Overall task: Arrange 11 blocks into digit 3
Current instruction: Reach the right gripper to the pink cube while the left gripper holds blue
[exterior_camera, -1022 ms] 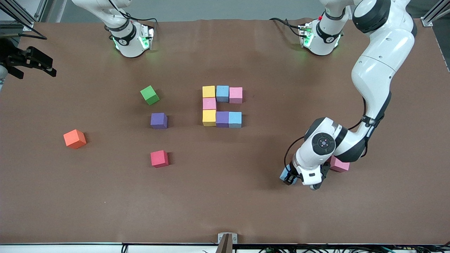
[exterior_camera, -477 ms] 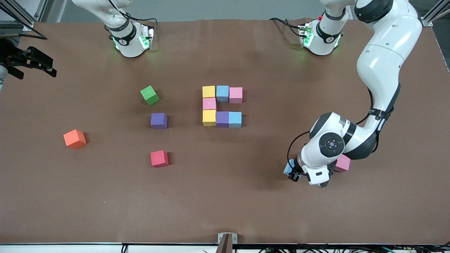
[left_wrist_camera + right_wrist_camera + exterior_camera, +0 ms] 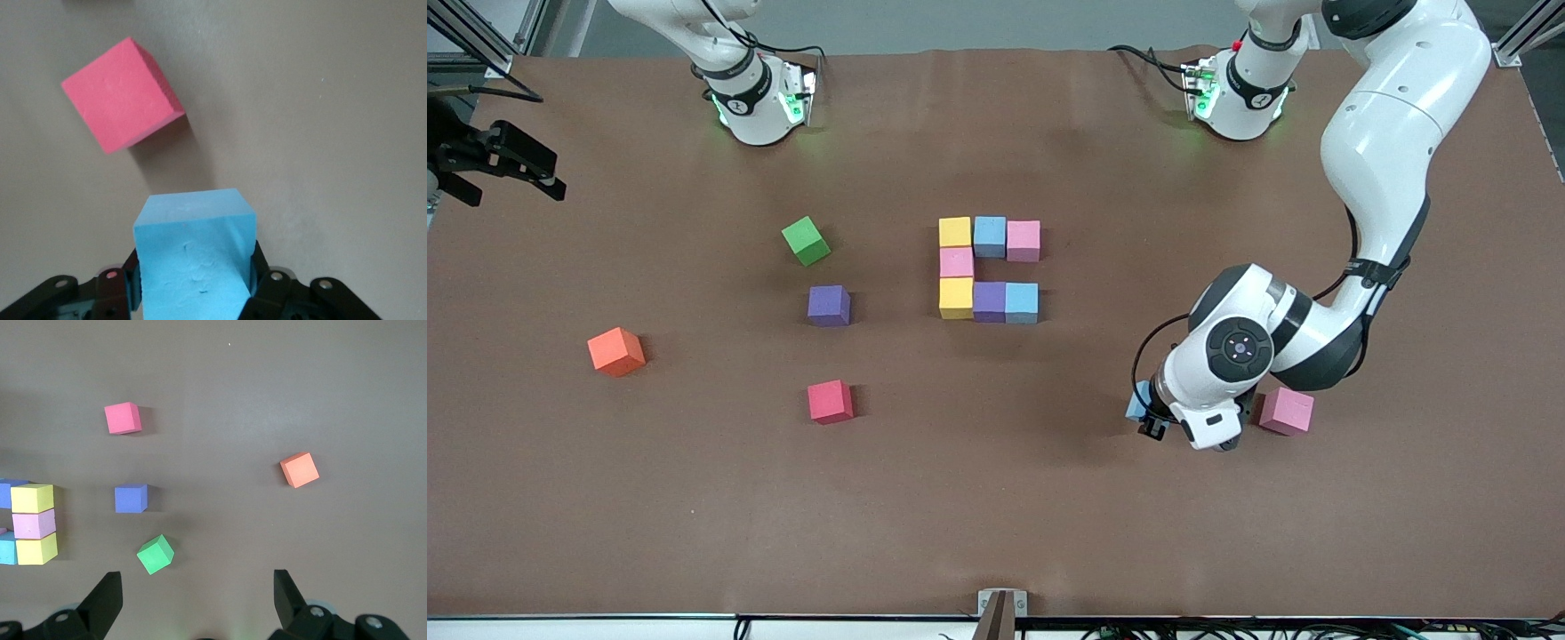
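We grip the light blue cube (image 3: 195, 257) in our left gripper (image 3: 1149, 418) for the half-built digit (image 3: 989, 268); right gripper (image 3: 197, 603) waits open

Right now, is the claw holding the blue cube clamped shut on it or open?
Shut on it. The left gripper has a finger pressed against each side of the light blue block.
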Available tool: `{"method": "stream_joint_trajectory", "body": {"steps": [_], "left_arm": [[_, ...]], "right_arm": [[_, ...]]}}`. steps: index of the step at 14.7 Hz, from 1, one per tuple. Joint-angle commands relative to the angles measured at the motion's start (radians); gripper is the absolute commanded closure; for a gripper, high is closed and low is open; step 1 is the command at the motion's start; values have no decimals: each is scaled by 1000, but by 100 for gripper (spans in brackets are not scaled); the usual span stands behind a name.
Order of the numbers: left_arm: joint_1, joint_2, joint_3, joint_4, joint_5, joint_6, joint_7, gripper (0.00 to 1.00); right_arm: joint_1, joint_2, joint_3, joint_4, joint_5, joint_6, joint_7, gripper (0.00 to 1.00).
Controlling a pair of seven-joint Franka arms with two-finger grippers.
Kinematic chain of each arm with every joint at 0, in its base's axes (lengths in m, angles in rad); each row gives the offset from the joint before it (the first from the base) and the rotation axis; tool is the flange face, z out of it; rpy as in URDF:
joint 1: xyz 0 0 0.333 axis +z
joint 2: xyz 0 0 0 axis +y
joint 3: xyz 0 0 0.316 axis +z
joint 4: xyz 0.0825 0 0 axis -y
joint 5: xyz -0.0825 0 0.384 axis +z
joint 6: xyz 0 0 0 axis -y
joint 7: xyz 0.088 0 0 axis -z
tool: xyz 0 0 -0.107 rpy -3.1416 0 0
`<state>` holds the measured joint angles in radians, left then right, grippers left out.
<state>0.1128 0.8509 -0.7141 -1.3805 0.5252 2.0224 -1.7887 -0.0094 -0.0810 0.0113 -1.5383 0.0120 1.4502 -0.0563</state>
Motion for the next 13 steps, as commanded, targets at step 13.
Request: {"method": "stream_joint_trajectory", "body": {"steps": [13], "left_arm": [[7,-23,-15,-11,-7,-33,-18,69]], "right_arm": [[-83,282,3,-6,-15,118,-8,0]]}}
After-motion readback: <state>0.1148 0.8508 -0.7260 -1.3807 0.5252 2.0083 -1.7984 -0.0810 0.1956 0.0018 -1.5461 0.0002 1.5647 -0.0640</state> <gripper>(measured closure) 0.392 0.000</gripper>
